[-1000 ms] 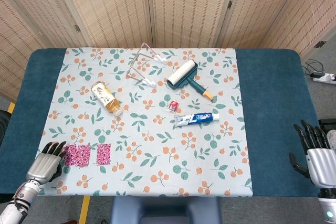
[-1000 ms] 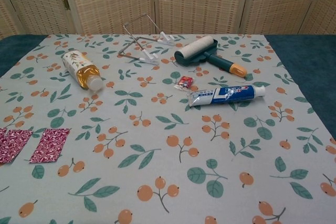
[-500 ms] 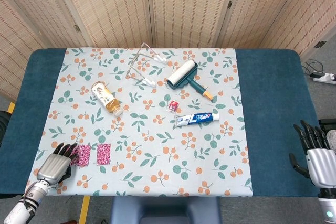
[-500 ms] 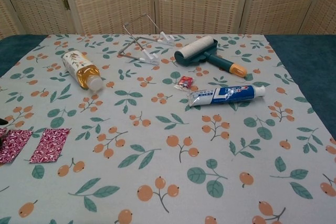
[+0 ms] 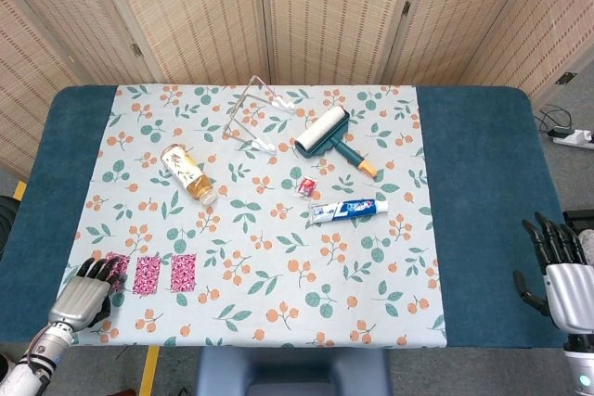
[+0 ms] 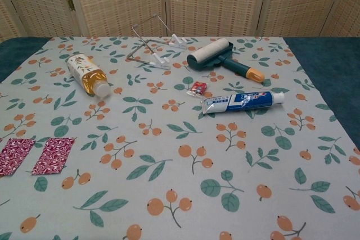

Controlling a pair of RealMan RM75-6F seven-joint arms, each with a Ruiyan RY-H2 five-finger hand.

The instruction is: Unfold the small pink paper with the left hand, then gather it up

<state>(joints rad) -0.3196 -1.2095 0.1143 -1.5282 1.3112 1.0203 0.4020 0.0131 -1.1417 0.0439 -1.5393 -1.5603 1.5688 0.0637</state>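
Note:
The small pink patterned paper [image 5: 147, 274] lies flat near the front left of the floral cloth, showing as three pink patches side by side. In the chest view two patches of the paper [image 6: 53, 154] show at the left edge. My left hand [image 5: 82, 288] sits at the cloth's front left corner, its dark fingertips [image 5: 100, 269] at the leftmost patch, with nothing gripped. My right hand [image 5: 561, 272] hangs off the table's right side, fingers spread and holding nothing. Neither hand shows in the chest view.
A drink bottle [image 5: 187, 174] lies left of centre. A toothpaste tube [image 5: 348, 210], a small red packet [image 5: 306, 185], a lint roller [image 5: 328, 134] and a clear stand [image 5: 255, 114] lie in the middle and at the back. Blue table cover [image 5: 483, 201] shows at both sides.
My left hand slid right over the paper's left part, then drew back left. A third pink patch now shows at the left end. The right hand has barely moved.

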